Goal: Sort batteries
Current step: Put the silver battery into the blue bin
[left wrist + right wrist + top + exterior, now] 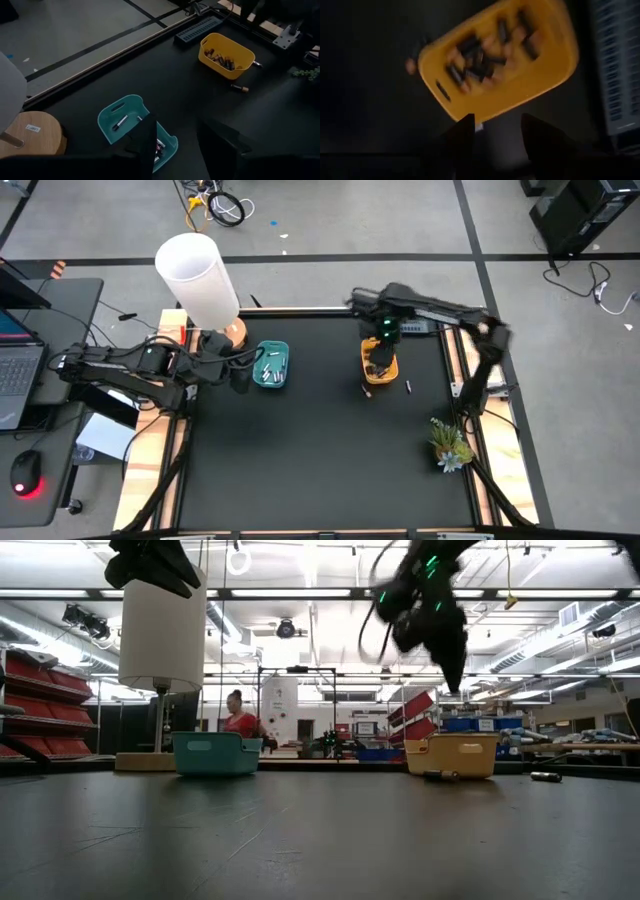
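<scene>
A teal tray [271, 365] at the table's far left holds a few whitish and dark batteries [120, 121]. A yellow tray [380, 364] right of centre holds several dark batteries with copper ends [485, 55]. Two loose dark batteries lie on the table beside the yellow tray: one [408, 387] to its right and one [367, 390] at its near end. My right gripper [497, 135] hovers above the yellow tray, open and empty. My left gripper [175, 150] waits open at the left of the teal tray [135, 130].
A white lamp on a round wooden base [200, 275] stands at the far left corner, just behind my left arm. A small plant [450, 445] sits near the right edge. A grey slotted strip [197, 30] lies along the far edge. A person [240, 723] is far behind the table.
</scene>
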Action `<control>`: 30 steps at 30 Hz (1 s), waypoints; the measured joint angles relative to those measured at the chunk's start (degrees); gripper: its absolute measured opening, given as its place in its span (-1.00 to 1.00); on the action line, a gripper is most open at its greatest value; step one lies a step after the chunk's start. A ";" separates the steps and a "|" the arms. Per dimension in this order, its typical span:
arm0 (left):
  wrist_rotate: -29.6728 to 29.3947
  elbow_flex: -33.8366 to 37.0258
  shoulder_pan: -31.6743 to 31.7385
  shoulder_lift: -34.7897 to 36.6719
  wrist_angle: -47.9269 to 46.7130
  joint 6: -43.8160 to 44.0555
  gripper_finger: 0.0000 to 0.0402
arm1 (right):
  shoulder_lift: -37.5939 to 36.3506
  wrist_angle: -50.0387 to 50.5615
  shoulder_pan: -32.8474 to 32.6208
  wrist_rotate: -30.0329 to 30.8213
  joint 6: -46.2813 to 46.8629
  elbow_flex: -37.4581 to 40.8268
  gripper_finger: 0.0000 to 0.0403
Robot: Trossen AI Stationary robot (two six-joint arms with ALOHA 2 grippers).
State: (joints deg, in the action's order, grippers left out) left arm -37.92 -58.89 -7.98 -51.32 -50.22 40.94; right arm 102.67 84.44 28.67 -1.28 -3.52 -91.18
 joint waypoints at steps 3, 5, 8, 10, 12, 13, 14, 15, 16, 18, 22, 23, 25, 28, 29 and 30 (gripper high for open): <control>0.33 0.00 -0.01 0.01 0.13 0.07 -0.27 | -10.41 -8.43 0.49 1.98 5.84 6.60 -0.17; 0.33 0.00 -0.01 0.01 0.15 0.07 -0.27 | -16.71 -12.88 1.02 3.40 11.25 13.13 -0.18; 0.53 0.00 -0.01 -0.01 0.15 -0.03 -0.27 | -24.43 -15.73 1.42 3.08 19.55 22.88 -0.18; 0.59 0.00 0.00 -0.01 0.17 -0.04 -0.27 | -28.63 -15.85 0.79 1.84 24.10 28.48 -0.18; 0.70 0.00 -0.01 -0.01 0.20 -0.04 -0.27 | -31.96 -16.86 -0.72 0.82 29.05 33.29 -0.18; 0.70 0.00 -0.01 -0.01 0.24 -0.02 -0.27 | -33.43 -18.03 -1.52 -0.06 31.41 35.48 -0.18; 0.73 0.00 -0.01 -0.01 0.31 -0.02 -0.27 | -34.65 -19.34 -2.32 -0.89 33.88 37.53 -0.18; 0.74 0.00 -0.01 0.00 0.50 -0.02 -0.27 | -35.61 -20.49 -3.15 -1.54 36.31 39.45 -0.18; 0.99 0.00 0.00 -0.01 0.83 -0.02 -0.27 | -36.23 -21.40 -3.88 -1.96 38.72 41.23 -0.18; 1.55 0.00 -0.01 -0.01 1.40 -0.07 -0.27 | -36.59 -22.84 -5.08 -2.24 42.28 44.52 -0.16; 2.76 0.00 -0.01 -0.01 2.33 -0.09 -0.27 | -36.25 -25.48 -6.59 -0.11 46.48 48.87 -0.14; 2.99 0.00 -0.01 -0.01 2.74 -0.13 -0.27 | -36.24 -26.60 -6.72 0.38 47.26 49.77 -0.15; 3.16 0.00 -0.01 -0.01 3.14 -0.15 -0.27 | -36.26 -29.27 -6.80 0.54 48.54 51.16 -0.15; 3.20 0.00 -0.01 -0.01 3.42 -0.15 -0.27 | -36.11 -31.21 -6.75 1.00 50.02 53.69 -0.15; 3.20 0.00 -0.01 -0.01 3.50 -0.15 -0.27 | -35.94 -32.11 -6.75 1.10 50.39 54.42 -0.15; 3.22 0.00 -0.01 -0.01 3.66 -0.15 -0.27 | -35.80 -33.03 -6.75 1.12 50.53 55.05 -0.15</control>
State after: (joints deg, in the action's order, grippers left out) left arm -34.70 -58.89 -7.99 -51.33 -46.55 40.80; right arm 66.87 51.41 21.91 -0.16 47.02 -36.14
